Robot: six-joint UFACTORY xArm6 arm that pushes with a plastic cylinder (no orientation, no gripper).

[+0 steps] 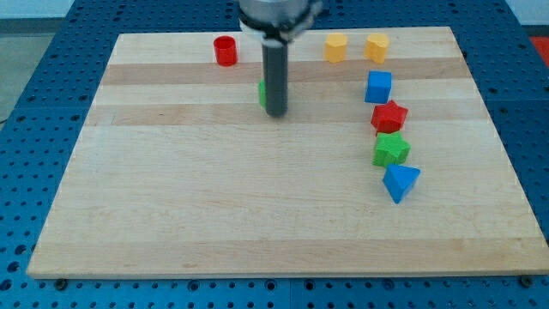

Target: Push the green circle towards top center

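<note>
The green circle (262, 93) is mostly hidden behind my rod; only a green sliver shows at the rod's left side, near the board's top center. My tip (275, 114) rests on the board just below and in front of that green block, touching or nearly touching it.
A red cylinder (225, 51) stands at the top left of center. Two yellow blocks (335, 47) (376, 47) sit at the top right. Down the right side run a blue cube (378, 87), a red star (389, 115), a green star (391, 149) and a blue triangle (400, 182). The wooden board (214, 206) lies on a blue perforated table.
</note>
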